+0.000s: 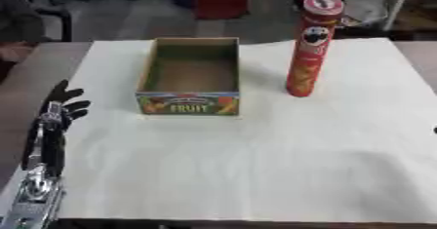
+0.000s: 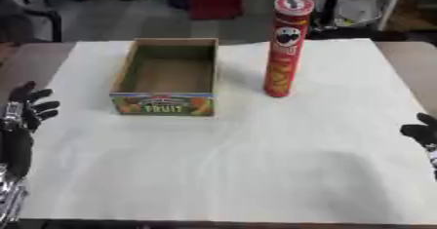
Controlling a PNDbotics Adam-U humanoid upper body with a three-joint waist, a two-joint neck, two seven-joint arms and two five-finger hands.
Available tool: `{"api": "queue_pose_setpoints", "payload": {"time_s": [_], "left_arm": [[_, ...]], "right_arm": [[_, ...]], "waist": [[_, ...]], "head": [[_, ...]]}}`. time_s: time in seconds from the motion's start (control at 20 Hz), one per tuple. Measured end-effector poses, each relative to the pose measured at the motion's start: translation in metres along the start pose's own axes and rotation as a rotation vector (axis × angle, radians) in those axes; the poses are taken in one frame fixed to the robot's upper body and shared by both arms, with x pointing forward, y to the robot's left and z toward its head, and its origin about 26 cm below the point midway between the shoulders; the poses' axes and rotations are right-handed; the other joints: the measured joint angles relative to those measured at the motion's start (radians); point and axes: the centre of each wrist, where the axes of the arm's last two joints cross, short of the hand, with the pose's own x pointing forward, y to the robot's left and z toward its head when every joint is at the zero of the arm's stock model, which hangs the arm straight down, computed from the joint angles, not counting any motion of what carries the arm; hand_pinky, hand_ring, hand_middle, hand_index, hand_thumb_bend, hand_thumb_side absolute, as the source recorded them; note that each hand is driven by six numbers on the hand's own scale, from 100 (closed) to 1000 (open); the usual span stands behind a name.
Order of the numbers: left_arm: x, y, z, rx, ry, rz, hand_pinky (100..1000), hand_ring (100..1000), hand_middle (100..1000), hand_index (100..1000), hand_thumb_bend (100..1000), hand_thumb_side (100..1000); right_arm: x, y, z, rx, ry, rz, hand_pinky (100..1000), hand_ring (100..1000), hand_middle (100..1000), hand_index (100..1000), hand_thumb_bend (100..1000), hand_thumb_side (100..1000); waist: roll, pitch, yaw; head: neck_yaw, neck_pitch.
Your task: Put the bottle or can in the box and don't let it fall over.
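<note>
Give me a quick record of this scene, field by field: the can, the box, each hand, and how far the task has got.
can: tall red chip can, upright on the white table cover, to the right of the box
box: open cardboard box with FRUIT on its front, empty
left hand: open, at the table's left edge, holding nothing
right hand: at the right edge, only partly showing
task state: can not yet in the box

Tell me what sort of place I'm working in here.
Probably a lab or workshop test bench. A table under a white sheet holds just a box and a can, staged for the task. Behind it are a metal rack and floor clutter.
</note>
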Motion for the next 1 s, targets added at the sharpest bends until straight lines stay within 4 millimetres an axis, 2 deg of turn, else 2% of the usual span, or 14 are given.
{"api": "queue_pose_setpoints", "payload": {"time_s": [0.3, 0.35, 0.4, 0.45, 1.0], "left_arm": [[0.000, 0.000, 0.000, -0.001, 0.001, 0.000, 788, 745, 775, 972, 241, 1000], [0.000, 0.000, 0.000, -0.001, 0.001, 0.000, 788, 745, 775, 972, 240, 1000], [0.000, 0.000, 0.000, -0.001, 0.001, 0.000, 788, 745, 775, 972, 240, 1000], [0.000, 0.000, 0.001, -0.002, 0.002, 0.000, 788, 745, 775, 972, 241, 1000], [-0.001, -0.005, 0.002, -0.040, 0.006, 0.002, 788, 745, 774, 971, 240, 1000]], "right_arm": [[0.016, -0.016, -0.023, 0.004, -0.075, 0.070, 984, 828, 725, 899, 100, 667], [0.020, -0.020, -0.029, 0.009, -0.093, 0.094, 983, 831, 730, 903, 100, 719], [0.025, -0.025, -0.036, 0.016, -0.113, 0.121, 983, 832, 732, 905, 100, 653], [0.030, -0.030, -0.043, 0.023, -0.133, 0.151, 983, 836, 739, 910, 100, 642], [0.087, -0.074, -0.118, 0.134, -0.350, 0.431, 981, 855, 769, 934, 100, 610]], "waist": [[-0.005, -0.001, 0.007], [-0.005, -0.001, 0.010], [-0.007, -0.002, 0.011], [-0.010, -0.004, 0.013], [-0.016, -0.011, 0.057]], "head": [[-0.005, 0.000], [-0.007, 0.000], [-0.009, 0.000], [-0.011, 0.000], [-0.052, 0.001]]}}
